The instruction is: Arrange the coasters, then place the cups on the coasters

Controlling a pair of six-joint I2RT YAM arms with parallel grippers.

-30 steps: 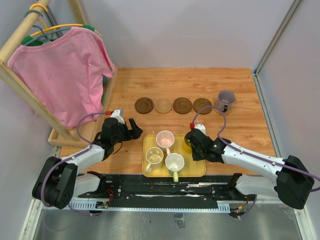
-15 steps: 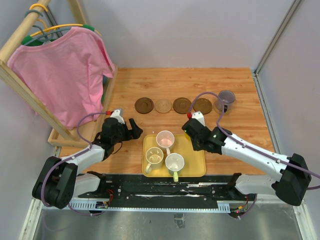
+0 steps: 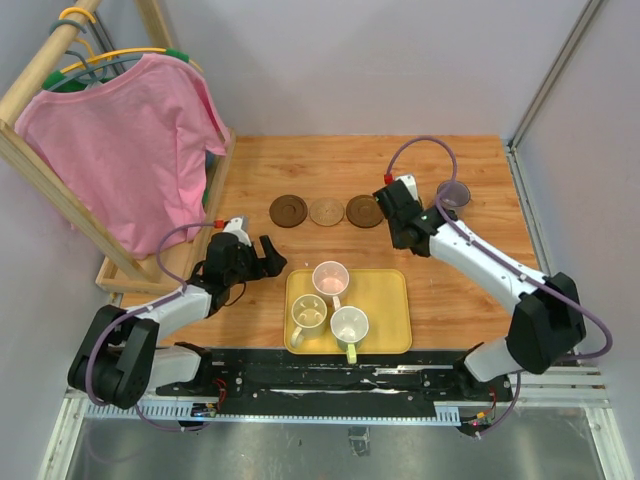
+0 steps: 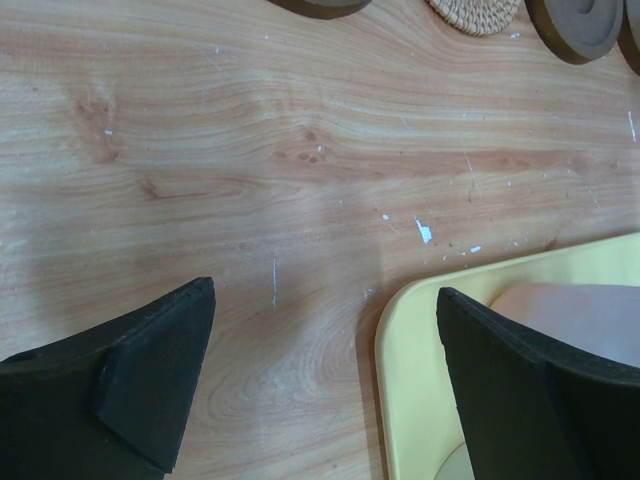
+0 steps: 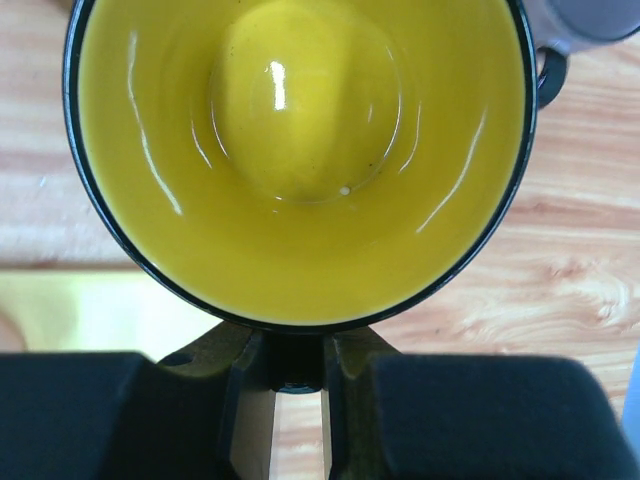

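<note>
Placement hinges on what lies straight beneath the right gripper (image 5: 298,372), clamped on the handle of a yellow glossy cup (image 5: 300,150): any coaster there is hidden. Just to its left sits a dark brown ringed disc coaster (image 3: 364,211), just right a translucent grey-purple cup (image 3: 455,193). Left gripper (image 4: 325,300), spread and empty, is farther off.
</note>
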